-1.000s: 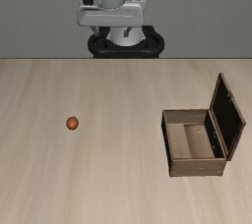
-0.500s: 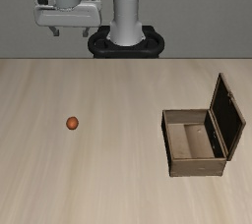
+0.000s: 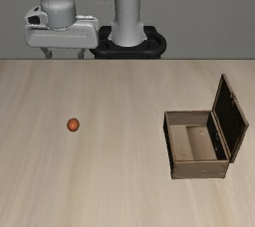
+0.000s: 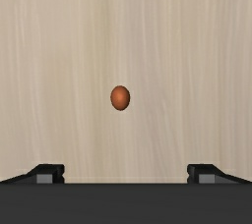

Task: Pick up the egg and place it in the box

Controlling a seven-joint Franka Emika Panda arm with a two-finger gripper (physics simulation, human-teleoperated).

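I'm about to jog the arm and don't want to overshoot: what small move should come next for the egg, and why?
Probably lower the pincer toward the egg, easing slightly forward. In the wrist view the egg lies on the table, roughly centred between the open fingertips but ahead of them. The exterior view shows the pincer well above the table.

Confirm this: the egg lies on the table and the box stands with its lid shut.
Not quite. The box has its lid open, standing up, as the exterior view shows. The egg does lie on the table.
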